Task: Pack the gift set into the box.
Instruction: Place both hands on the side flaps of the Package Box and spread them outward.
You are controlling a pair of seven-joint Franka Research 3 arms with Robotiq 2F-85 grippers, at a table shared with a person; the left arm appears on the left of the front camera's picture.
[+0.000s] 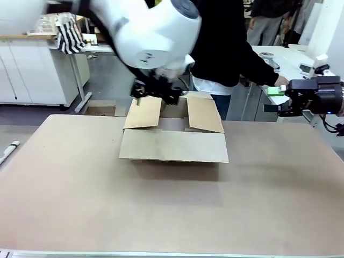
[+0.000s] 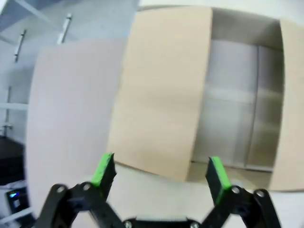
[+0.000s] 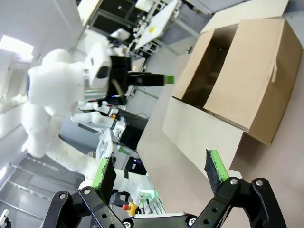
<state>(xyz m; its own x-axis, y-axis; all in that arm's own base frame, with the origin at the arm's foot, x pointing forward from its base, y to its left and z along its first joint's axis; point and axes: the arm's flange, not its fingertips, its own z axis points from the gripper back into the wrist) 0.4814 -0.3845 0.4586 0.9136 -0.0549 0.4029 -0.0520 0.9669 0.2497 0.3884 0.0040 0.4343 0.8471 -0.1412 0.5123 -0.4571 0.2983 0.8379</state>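
The left jaws hung wide open with nothing in them. Directly below them stood the cardboard carton [image 2: 161, 95] with its top flaps spread, one flap lying just ahead of the green pads [image 2: 103, 168]. The right jaws were spread just as wide and empty, well off to one side of the carton on the counter [image 1: 80, 188]. A person's hand [image 1: 280, 81] was just beside them.

No text, label, brand name or number can be read in any view. The box [image 1: 172, 146], at the centre of the front view, has plain brown cardboard on its flaps and walls.
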